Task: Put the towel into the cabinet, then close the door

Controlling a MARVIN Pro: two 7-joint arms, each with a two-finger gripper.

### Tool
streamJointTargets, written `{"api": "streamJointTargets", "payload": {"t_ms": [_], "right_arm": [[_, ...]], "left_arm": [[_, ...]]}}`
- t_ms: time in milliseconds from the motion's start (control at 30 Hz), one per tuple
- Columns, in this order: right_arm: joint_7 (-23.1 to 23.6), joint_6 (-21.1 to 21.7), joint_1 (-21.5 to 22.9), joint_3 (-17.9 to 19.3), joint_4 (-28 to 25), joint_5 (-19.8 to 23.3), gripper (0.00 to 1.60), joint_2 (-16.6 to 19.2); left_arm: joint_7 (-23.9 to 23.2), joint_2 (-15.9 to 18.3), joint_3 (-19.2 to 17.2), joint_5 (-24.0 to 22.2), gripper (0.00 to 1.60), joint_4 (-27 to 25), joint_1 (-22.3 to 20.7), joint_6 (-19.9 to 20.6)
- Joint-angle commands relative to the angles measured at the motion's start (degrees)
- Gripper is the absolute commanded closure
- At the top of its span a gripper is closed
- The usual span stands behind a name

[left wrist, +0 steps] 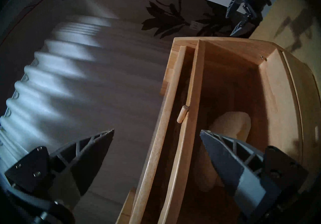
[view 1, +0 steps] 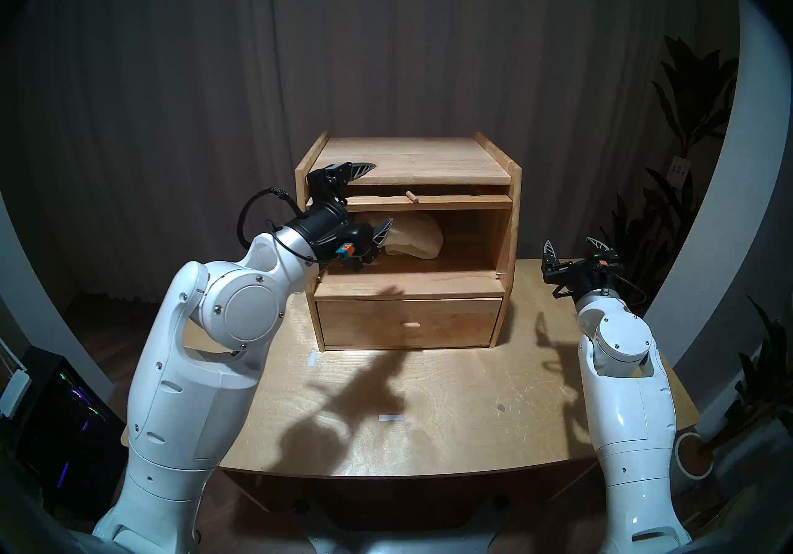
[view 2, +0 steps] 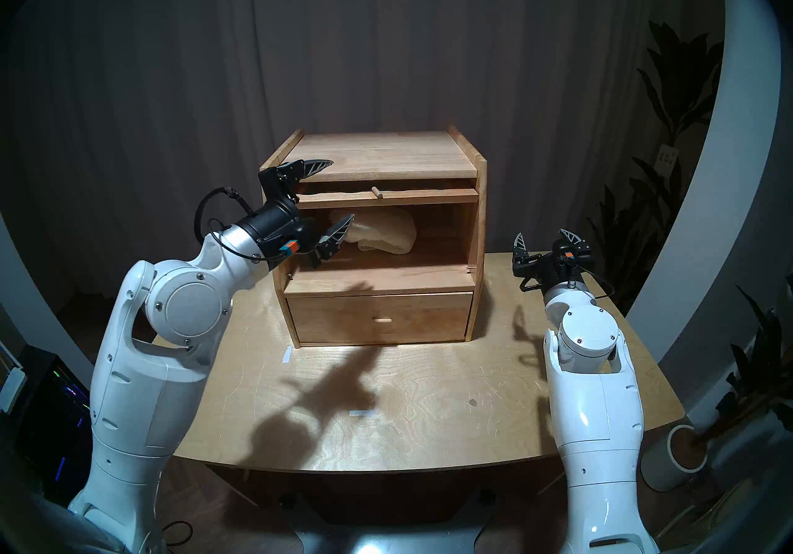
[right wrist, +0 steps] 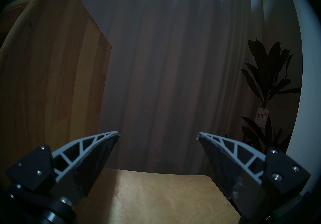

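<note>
The light-wood cabinet (view 1: 515, 218) stands at the back of the table, its large compartment open. The door (view 1: 463, 200) lies flat, raised under the top board, with its peg knob (view 1: 411, 196) pointing up. The cream towel (view 1: 414, 239) lies bunched inside the compartment and also shows in the left wrist view (left wrist: 231, 124). My left gripper (view 1: 382, 192) is open wide at the cabinet's front left. One finger is over the top board. The other is in the compartment mouth by the towel's left end. My right gripper (view 1: 568, 240) is open and empty, right of the cabinet.
The drawer (view 1: 407, 323) under the compartment is shut. The wooden table (view 1: 429, 433) carries two small white tape marks (view 1: 390, 417). A potted plant (view 1: 686, 132) stands past the table's right side. A dark curtain hangs behind.
</note>
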Motion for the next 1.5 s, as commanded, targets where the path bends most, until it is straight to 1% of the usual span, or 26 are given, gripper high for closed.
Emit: {"api": "streamJointTargets", "payload": {"t_ms": [0,300,467,500,533,567,600,633,667,700,733,767,800,833,867,900,1000,1033,1100,1167,1200,1233,1267,1333,1367,1467], "right_arm": [[-0.1,-0.3,0.7,-0.1,-1.1,0.0,0.00,0.1],[-0.5,-0.3,0.7,-0.3,-1.2,0.1,0.00,0.2],[-0.7,-0.3,0.6,-0.5,-1.3,0.1,0.00,0.3],[-0.8,-0.3,0.6,-0.5,-1.3,0.1,0.00,0.4],[-0.8,-0.3,0.6,-0.5,-1.5,0.1,0.00,0.3],[-0.9,-0.3,0.5,-0.6,-1.6,0.1,0.00,0.3],[-0.9,-0.3,0.5,-0.6,-1.6,0.1,0.00,0.4],[-1.0,-0.3,0.5,-0.6,-1.7,0.1,0.00,0.4],[-1.0,-0.3,0.5,-0.6,-1.7,0.1,0.00,0.4],[-1.1,-0.3,0.5,-0.6,-1.7,0.1,0.00,0.4],[-1.1,-0.3,0.5,-0.7,-1.7,0.1,0.00,0.4],[-1.2,-0.3,0.5,-0.7,-1.7,0.1,0.00,0.5],[-1.2,-0.3,0.5,-0.7,-1.6,0.2,0.00,0.5],[-1.2,-0.3,0.5,-0.7,-1.6,0.2,0.00,0.5],[-1.3,-0.3,0.5,-0.7,-1.6,0.2,0.00,0.5],[-1.3,-0.3,0.5,-0.8,-1.6,0.2,0.00,0.5],[-1.4,-0.3,0.5,-0.8,-1.5,0.2,0.00,0.6],[-1.4,-0.3,0.5,-0.8,-1.5,0.2,0.00,0.6],[-1.5,-0.3,0.5,-0.9,-1.6,0.2,0.00,0.6],[-1.6,-0.3,0.4,-0.9,-1.7,0.2,0.00,0.7],[-1.6,-0.3,0.4,-0.9,-1.7,0.2,0.00,0.7],[-1.6,-0.3,0.3,-1.0,-1.8,0.2,0.00,0.7],[-1.6,-0.3,0.4,-1.0,-1.6,0.3,0.00,0.7],[-1.7,-0.3,0.5,-1.0,-1.3,0.3,0.00,0.8],[-1.7,-0.3,0.5,-1.0,-1.4,0.3,0.00,0.8],[-1.8,-0.3,0.5,-1.1,-1.3,0.3,0.00,0.8]], "left_arm": [[5.3,-4.7,2.6,6.2,0.00,1.7,1.2,6.5],[13.5,-4.1,3.0,17.4,0.00,7.1,-0.6,10.1],[18.2,-4.7,4.6,24.5,0.00,8.9,-1.0,12.6],[20.4,-4.3,5.3,26.4,0.00,9.2,-0.8,12.8],[18.8,-2.8,6.7,28.7,0.00,8.1,-0.4,10.7],[21.1,-1.5,7.7,30.3,0.00,7.3,0.9,10.0],[21.4,0.9,8.6,31.3,0.00,5.8,1.6,8.0],[22.6,2.5,9.5,32.5,0.00,4.5,2.7,7.5],[21.0,3.0,9.7,33.5,0.00,3.0,3.7,6.2],[21.4,2.2,9.8,34.1,0.00,3.7,3.5,5.6],[20.4,3.4,10.0,33.5,0.00,2.4,3.6,4.7],[20.3,3.9,9.8,34.1,0.00,1.7,3.4,4.2],[19.6,5.6,9.3,35.2,0.00,-0.3,3.6,3.6],[19.9,4.3,8.5,35.8,0.00,1.0,2.4,3.2],[18.8,6.2,7.6,35.9,0.00,-1.0,2.3,2.9],[18.8,6.2,6.7,36.4,0.00,-1.0,1.5,2.7],[15.1,8.4,2.8,38.2,0.00,-3.4,0.9,1.5],[13.3,9.7,1.6,38.0,0.00,-4.6,1.0,1.1],[11.1,10.5,0.0,37.3,0.00,-4.2,-0.1,0.4],[7.9,10.4,-0.9,34.6,0.00,-4.3,-1.0,-0.6],[8.0,8.7,-0.5,31.7,0.00,-4.1,-1.1,-0.9],[6.3,5.8,0.0,29.0,0.00,-4.0,-1.5,-0.2],[4.7,3.4,1.4,26.9,0.00,-4.1,-0.1,0.4],[3.1,2.3,2.6,26.0,0.00,-4.2,2.1,1.8],[1.5,2.5,2.9,24.8,0.00,-4.9,2.6,1.7],[-2.2,1.5,3.4,20.8,0.00,-6.0,3.9,3.7]]}}
